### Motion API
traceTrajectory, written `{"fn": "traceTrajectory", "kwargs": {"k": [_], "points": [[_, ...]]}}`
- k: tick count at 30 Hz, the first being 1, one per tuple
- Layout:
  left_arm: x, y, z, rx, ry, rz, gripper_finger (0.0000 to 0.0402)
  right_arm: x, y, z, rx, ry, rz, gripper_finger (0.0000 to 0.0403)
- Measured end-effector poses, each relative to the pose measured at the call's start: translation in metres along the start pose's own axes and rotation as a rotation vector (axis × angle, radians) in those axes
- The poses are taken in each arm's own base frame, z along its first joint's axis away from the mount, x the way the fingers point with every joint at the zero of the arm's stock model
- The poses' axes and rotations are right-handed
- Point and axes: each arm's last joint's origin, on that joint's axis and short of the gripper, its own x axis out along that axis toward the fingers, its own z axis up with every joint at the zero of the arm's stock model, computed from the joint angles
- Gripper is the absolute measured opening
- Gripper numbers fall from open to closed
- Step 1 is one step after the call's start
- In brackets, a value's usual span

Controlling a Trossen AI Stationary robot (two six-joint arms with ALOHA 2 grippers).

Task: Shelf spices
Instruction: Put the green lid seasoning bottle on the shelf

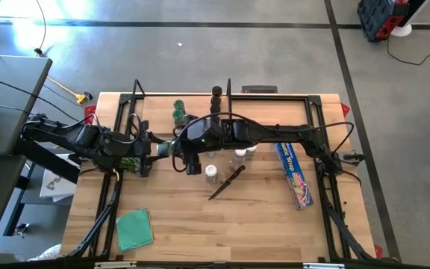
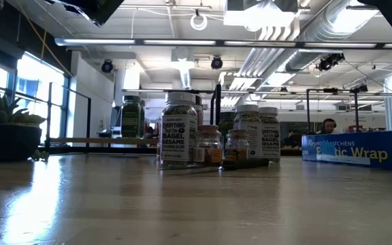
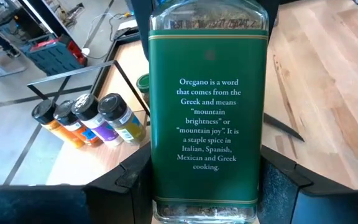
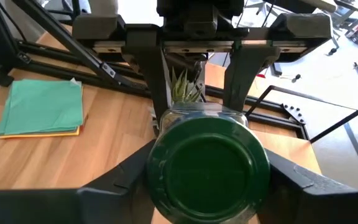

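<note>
Overhead, the left pincer [image 1: 155,149] gripped a tall clear oregano jar with a green label [image 3: 205,118], its fingers [image 3: 129,180] pressed against the jar's two sides, above the left part of the pale wooden worktop [image 1: 222,224]. Facing it, the right pincer [image 1: 172,149] sat around the same jar's round green cap [image 4: 207,167] with a finger on either side, though actual contact could not be told. Farther right, several small clear spice jars [image 1: 237,155] stood on the worktop beside a dark-handled knife [image 1: 227,182] and a long blue wrap box [image 1: 294,173].
</note>
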Motion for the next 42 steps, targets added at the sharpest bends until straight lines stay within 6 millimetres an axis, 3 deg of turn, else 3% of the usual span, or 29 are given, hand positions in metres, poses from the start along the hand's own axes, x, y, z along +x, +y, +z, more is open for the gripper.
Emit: {"fn": "traceTrajectory", "kwargs": {"k": [9,12,17,20,25,30,35,42], "points": [[-0.003,0.002,0.000,0.014,-0.013,0.041,0.0185,0.001,-0.006,-0.001,0.007,-0.006,-0.001,0.0185],[-0.006,0.005,-0.002,0.012,-0.009,0.074,0.0229,0.002,-0.019,-0.005,0.040,0.004,-0.010,0.0185],[-0.016,0.014,-0.010,-0.070,0.029,0.294,0.0310,0.004,-0.061,-0.024,0.095,0.095,-0.080,0.0185],[-0.020,0.020,-0.016,-0.137,0.050,0.435,0.0317,0.003,-0.092,-0.038,0.116,0.146,-0.128,0.0185],[-0.019,0.029,-0.018,-0.243,0.058,0.415,0.0313,-0.002,-0.149,-0.069,0.141,0.223,-0.152,0.0185],[-0.006,0.040,-0.020,-0.304,0.083,0.449,0.0313,0.001,-0.182,-0.098,0.177,0.284,-0.092,0.0185],[0.021,0.049,-0.024,-0.321,0.034,0.489,0.0313,0.006,-0.180,-0.113,0.197,0.365,0.001,0.0185],[0.043,0.054,-0.038,-0.216,0.015,0.463,0.0313,-0.001,-0.147,-0.088,0.126,0.298,0.116,0.0185]]}}
